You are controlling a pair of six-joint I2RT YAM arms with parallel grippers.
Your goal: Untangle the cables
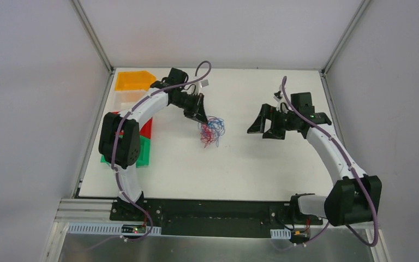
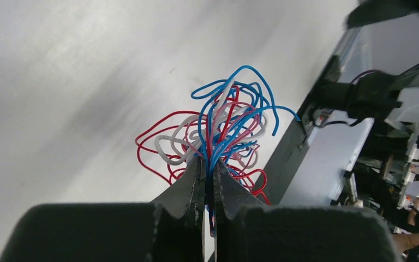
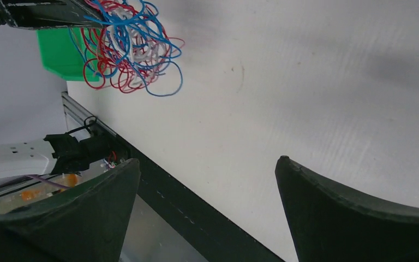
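The cables [image 1: 211,131] are a small tangle of thin red, blue and white wires at the middle of the white table. My left gripper [image 1: 201,116] is shut on the top of the tangle. In the left wrist view the wires [image 2: 218,131] fan out beyond my closed left gripper [image 2: 210,164], with several strands pinched between the jaws. My right gripper [image 1: 261,126] is open and empty, well to the right of the tangle and facing it. In the right wrist view the cables [image 3: 128,46] hang at the upper left, far from my right gripper [image 3: 207,164].
Orange [image 1: 134,80], clear [image 1: 124,98], red [image 1: 147,129] and green [image 1: 142,155] bins stand along the table's left edge. A black rail [image 1: 218,210] runs along the near edge. Grey walls enclose the table.
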